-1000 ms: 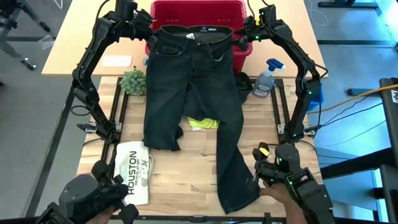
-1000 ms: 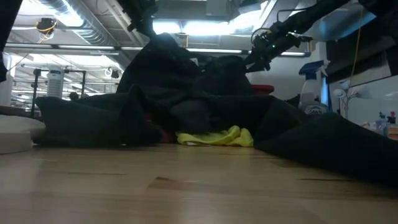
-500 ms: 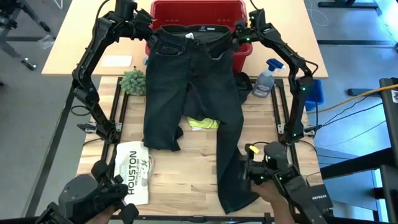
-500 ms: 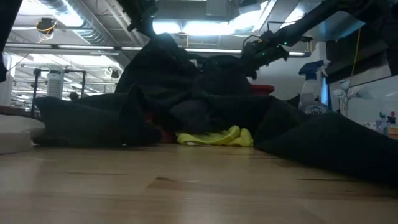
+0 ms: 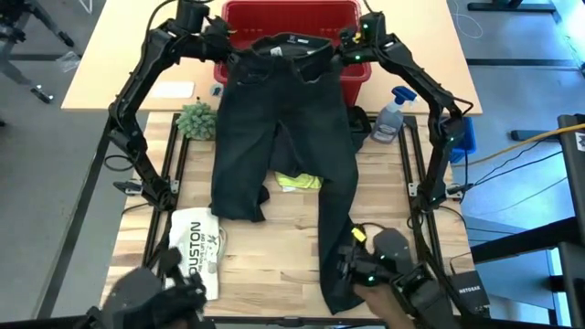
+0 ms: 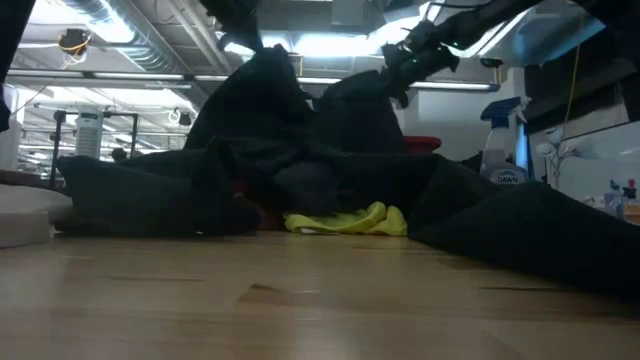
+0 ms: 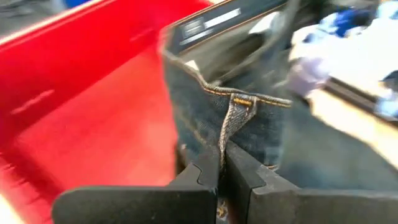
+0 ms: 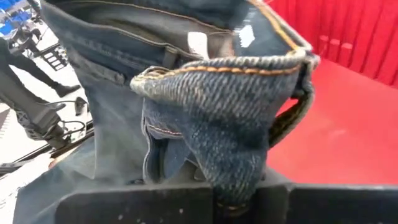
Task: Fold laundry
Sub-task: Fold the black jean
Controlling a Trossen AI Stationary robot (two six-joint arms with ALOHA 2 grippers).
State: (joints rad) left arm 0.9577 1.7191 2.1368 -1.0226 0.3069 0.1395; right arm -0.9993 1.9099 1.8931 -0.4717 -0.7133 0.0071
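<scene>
Dark trousers (image 5: pixel 283 137) lie lengthwise on the table, their waist raised over the red basket (image 5: pixel 291 16) at the far edge and their legs reaching toward the near edge. My left gripper (image 5: pixel 228 44) is shut on the waist's left end, and my right gripper (image 5: pixel 338 50) is shut on its right end. A yellow T-shirt (image 5: pixel 300 181) shows between the legs, partly under the trousers, and also appears in the low view (image 6: pixel 345 220). My left gripper pinches the waistband between its two fingers at a seam with a belt loop (image 7: pixel 233 121), on the waist's left end. That end stands upright above the fingers, lifted over the basket. My right gripper pinches a folded, bunched part of the waistband (image 8: pixel 239 140) at the waist's right end, several layers thick. That end is lifted clear over the basket's floor.
A small green plant (image 5: pixel 195 119) stands left of the trousers, and a spray bottle (image 5: pixel 393 111) stands to their right. A flat white item printed HOUSTON (image 5: pixel 196 260) lies near left. A person's hands work control arms (image 5: pixel 384 270) along the near edge.
My right gripper has moved along the far edge toward the table's left, rolled, and shut on the right end of the waistband. That end has risen and bunched. My left gripper has shifted a little toward the right, so the waist is now narrower.
</scene>
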